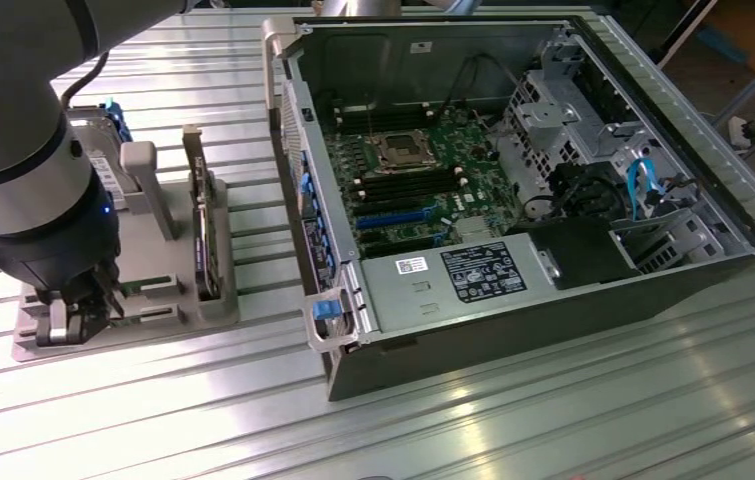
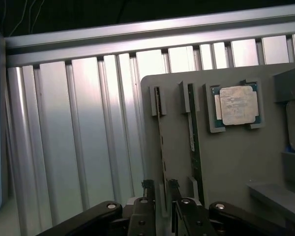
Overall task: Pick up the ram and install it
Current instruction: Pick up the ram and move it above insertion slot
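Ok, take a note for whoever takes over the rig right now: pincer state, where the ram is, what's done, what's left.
Pincer: open, low over the holder, fingers either side of the ram, not shut on it.
Ram: on edge in its holder slot, beside a second stick.
Case: open, board exposed.
Done: pincer lined up on the ram.
Left: pick-up and install, both.
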Available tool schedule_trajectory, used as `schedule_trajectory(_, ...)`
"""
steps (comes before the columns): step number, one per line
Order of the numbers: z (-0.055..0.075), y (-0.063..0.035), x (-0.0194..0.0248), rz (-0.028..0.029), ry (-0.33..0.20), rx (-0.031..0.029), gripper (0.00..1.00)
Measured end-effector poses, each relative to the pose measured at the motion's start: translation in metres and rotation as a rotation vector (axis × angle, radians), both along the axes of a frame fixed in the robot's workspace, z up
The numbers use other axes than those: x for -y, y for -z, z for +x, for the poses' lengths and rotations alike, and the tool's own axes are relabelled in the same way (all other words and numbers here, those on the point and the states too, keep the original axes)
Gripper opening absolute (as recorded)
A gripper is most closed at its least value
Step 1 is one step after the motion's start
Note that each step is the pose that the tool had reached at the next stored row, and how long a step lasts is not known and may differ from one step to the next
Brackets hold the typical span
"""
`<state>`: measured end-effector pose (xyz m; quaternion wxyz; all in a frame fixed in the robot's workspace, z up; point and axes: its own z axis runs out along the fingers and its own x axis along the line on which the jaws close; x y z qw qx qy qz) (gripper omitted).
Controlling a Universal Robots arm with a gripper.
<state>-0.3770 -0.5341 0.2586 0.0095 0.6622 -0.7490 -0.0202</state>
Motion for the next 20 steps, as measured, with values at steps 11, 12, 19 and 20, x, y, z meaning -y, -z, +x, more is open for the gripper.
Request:
schedule_trajectory(11,0.0001,0.001,-0.0016,0.0007,0.0,0.0002,0.24)
schedule_trajectory(12,0.0001,0.0012,-0.0018,0.001,0.0,0.0002,0.24)
schedule_trajectory(19,0.0,0.0013,-0.002,0.0012,-0.002,0.0008,0.24)
schedule_trajectory(20,0.0,0.0014,-0.002,0.0012,-0.003,0.0012,0.24)
